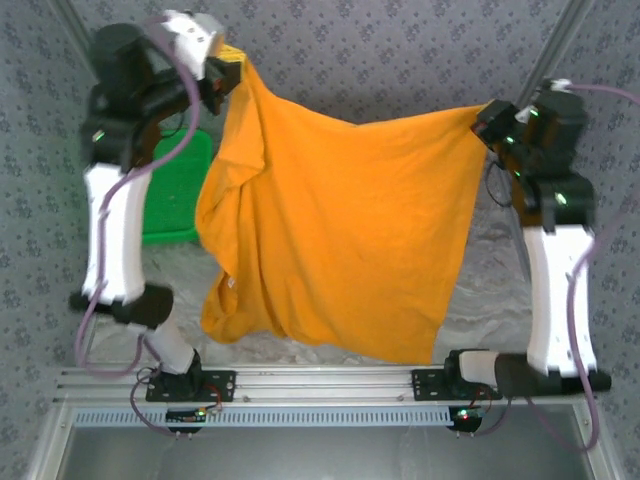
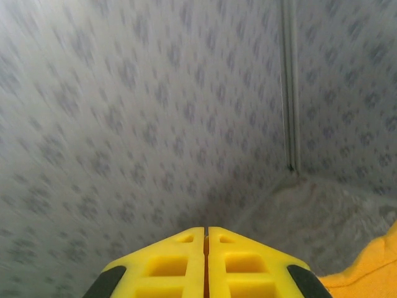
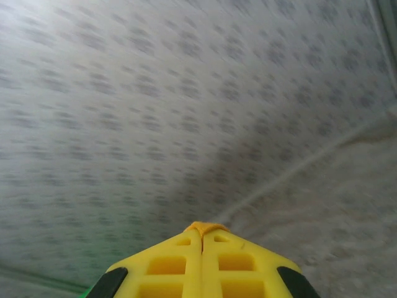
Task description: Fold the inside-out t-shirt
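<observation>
top external: orange-yellow short-sleeved cloth t-shirt (image 1: pixel 340 220) hangs spread in air between both arms, above pale mottled table (image 1: pixel 480 290); hem contact with table unclear. left gripper (image 1: pixel 222 75) clenched on upper left corner, right gripper (image 1: pixel 487 118) clenched on upper right corner. green plastic mesh basket (image 1: pixel 180 190) beside left arm.

left wrist: yellow fingers (image 2: pixel 167 264) pressed together, orange cloth at lower right.

right wrist: yellow fingers (image 3: pixel 167 267) pinched, orange sliver at tips.

judgement: hold top edge taut and level, lower evenly, lay flat clear of basket.
</observation>
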Controlling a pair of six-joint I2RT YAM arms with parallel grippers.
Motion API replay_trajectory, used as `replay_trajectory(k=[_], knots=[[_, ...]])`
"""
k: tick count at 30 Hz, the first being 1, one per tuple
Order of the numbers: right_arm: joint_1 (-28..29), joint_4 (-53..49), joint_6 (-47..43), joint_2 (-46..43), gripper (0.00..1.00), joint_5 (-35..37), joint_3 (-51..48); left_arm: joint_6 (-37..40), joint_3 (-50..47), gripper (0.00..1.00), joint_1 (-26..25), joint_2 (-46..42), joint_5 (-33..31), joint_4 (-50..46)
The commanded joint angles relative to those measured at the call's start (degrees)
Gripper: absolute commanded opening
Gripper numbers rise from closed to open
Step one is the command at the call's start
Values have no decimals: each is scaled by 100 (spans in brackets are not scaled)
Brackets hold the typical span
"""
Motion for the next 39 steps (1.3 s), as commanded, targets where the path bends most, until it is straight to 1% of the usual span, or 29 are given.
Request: replay_trajectory(k=[1, 3, 4, 5, 6, 7, 8, 9, 10, 11, 12, 14, 16, 19, 20, 22, 23, 25, 27, 30, 32, 33, 36, 39], knots=[[113, 293, 231, 651, 0, 514, -520, -210, 612, 0, 168, 1561, 490, -913], [225, 577, 389, 1140, 0, 897, -860, -45, 1284, 0, 170, 2653, 320, -1307], [256, 825, 404, 1368, 0, 1046, -1020, 24, 1476, 0, 159, 3070, 255, -1349], [252, 971, 520, 1686, 0, 1136, -1118, 36, 1601, 7, 161, 3483, 181, -1291], [213, 1100, 564, 2064, 0, 1106, -1114, -48, 1618, 27, 154, 3815, 100, -1102], [173, 1238, 543, 2423, 0, 1003, -1054, -192, 1618, 40, 161, 4039, 110, -929], [118, 1307, 544, 2831, 4, 899, -912, -510, 1584, 57, 195, 4209, 185, -672], [42, 1262, 641, 3298, 23, 715, -682, -867, 1536, 73, 222, 4326, 197, -442], [-44, 1279, 627, 3646, 33, 434, -471, -1006, 1509, 79, 221, 4363, 169, -284], [-117, 1284, 625, 3987, 38, 137, -248, -1051, 1436, 80, 208, 4332, 48, -149], [-175, 1200, 649, 4225, 42, -84, -34, -1065, 1332, 81, 168, 4254, -234, -43], [-224, 923, 538, 4407, 47, -253, 216, -1012, 1119, 82, 112, 4013, -577, 22], [-202, 630, 353, 4250, 52, -87, 138, -1011, 887, 81, 27, 3691, -1114, -88], [-167, 449, 263, 3647, 56, 21, -613, -1058, 293, 79, -194, 3081, -1865, -436], [-156, 449, 271, 3418, 56, -60, -981, -1181, -24, 76, -260, 2855, -2030, -536], [-87, 327, 241, 3055, 56, -304, -1667, -1563, -817, 76, -375, 2406, -2299, -623], [-51, 305, 180, 2915, 56, -446, -1965, -1792, -1402, 76, -443, 2137, -2403, -563], [30, 201, 14, 2719, 56, -570, -2428, -2192, -2608, 75, -583, 1526, -2668, -235], [101, 130, -124, 2580, 55, -688, -2867, -2428, -3869, 73, -732, 983, -2904, 168], [199, -69, -371, 2380, 53, -688, -3361, -2592, -5111, 72, -890, 425, -3293, 576], [202, -43, -515, 2258, 51, -504, -3648, -2654, -5670, 72, -898, 241, -3341, 798], [150, 15, -838, 2254, 50, -570, -3741, -2679, -5823, 72, -880, 230, -3328, 806], [-32, 96, -1023, 2388, 47, -793, -3712, -2710, -5862, 70, -834, 403, -3426, 660], [21, 205, -1042, 2507, 46, -966, -3655, -2850, -5738, 65, -750, 662, -3562, 612]])
